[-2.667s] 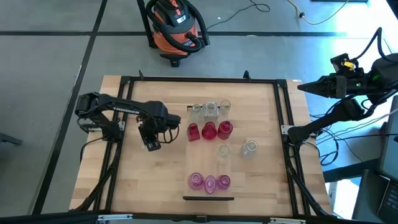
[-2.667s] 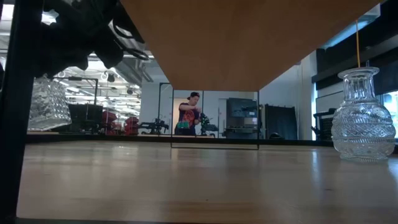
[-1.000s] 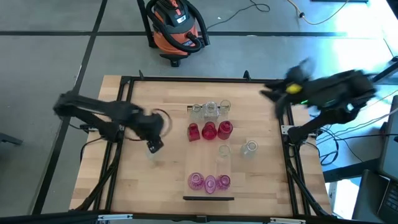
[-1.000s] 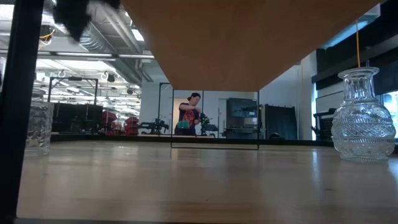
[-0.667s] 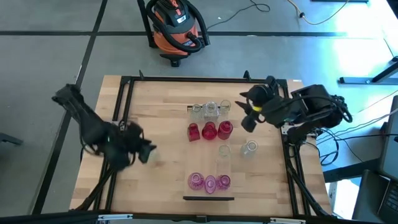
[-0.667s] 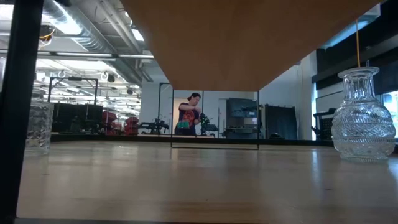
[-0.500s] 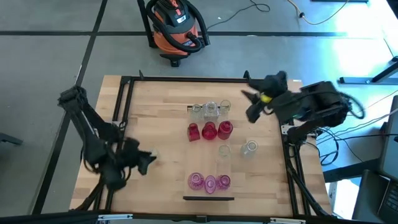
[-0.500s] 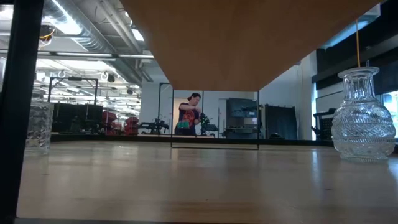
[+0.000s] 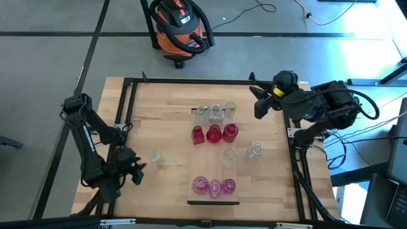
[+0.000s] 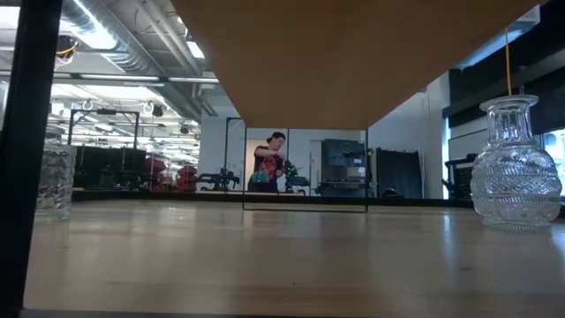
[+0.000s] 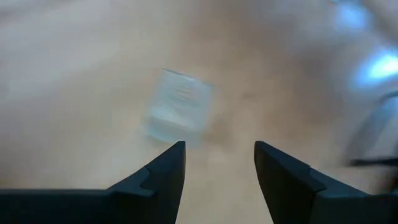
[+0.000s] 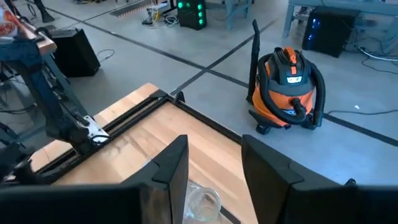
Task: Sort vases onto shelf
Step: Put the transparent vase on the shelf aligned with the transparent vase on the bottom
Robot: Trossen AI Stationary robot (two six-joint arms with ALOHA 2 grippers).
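Note:
The shelf (image 9: 215, 166) is a pale plank raised above the table. It carries a row of clear vases (image 9: 215, 112), a row of red vases (image 9: 213, 133), one clear vase (image 9: 228, 154) and a row of pink vases (image 9: 215, 187). A clear bottle-shaped vase (image 9: 255, 151) (image 10: 516, 172) stands on its base right of the shelf. A blocky clear vase (image 9: 156, 158) (image 10: 53, 181) (image 11: 180, 112) stands left of it. My left gripper (image 9: 138, 170) (image 11: 217, 149) is open, just short of that vase on its near-left side. My right gripper (image 9: 256, 105) (image 12: 213, 143) is open over the table's far right.
An orange shop vacuum (image 9: 180, 25) (image 12: 286, 87) stands on the floor beyond the far edge. A black frame (image 9: 203, 81) runs around the tabletop. The low view shows a wooden underside (image 10: 353, 53) overhead and a person (image 10: 267, 163) far off in the room.
My left arm has swung back toward the table's near left edge, away from the blocky clear vase, which it has set down on the table. My right arm has come in from the right over the far right part of the table, dipped toward the shelf, then eased back.

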